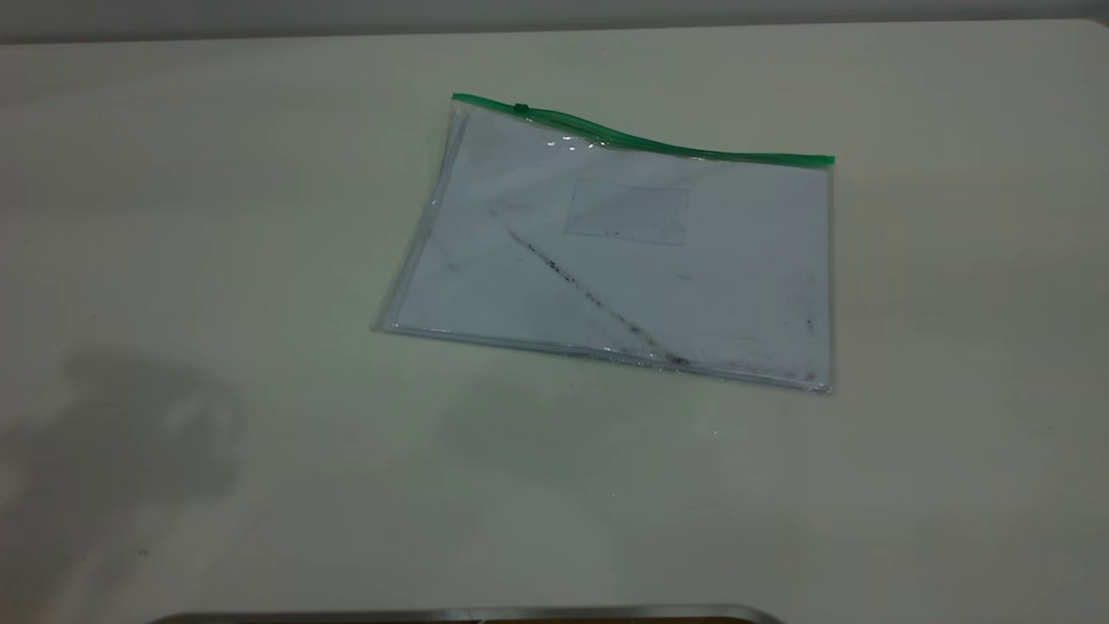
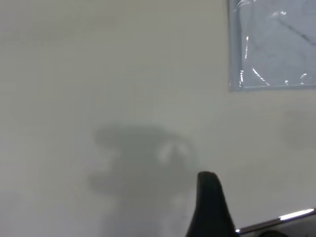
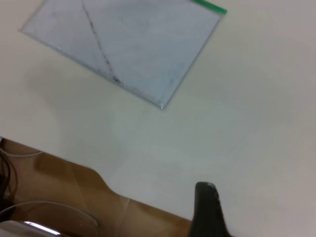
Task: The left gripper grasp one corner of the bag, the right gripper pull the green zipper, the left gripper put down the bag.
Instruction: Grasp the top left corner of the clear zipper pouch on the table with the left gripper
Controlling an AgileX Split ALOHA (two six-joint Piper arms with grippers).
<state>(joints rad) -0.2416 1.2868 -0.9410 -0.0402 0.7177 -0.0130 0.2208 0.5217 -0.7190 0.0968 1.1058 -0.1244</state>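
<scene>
The bag lies flat on the white table, a white sheet inside and a dark diagonal streak across it. The green zipper runs along its far edge, with the slider tab near the left end. The corner of the bag rests on the table. Neither gripper shows in the exterior view. The left gripper hangs over bare table, well short of the bag's near corner. The right gripper is over the table's front edge, far from the bag.
A metal strip marks the table's front edge. In the right wrist view, brown floor and cables lie beyond the edge. An arm's shadow falls on the table at the front left.
</scene>
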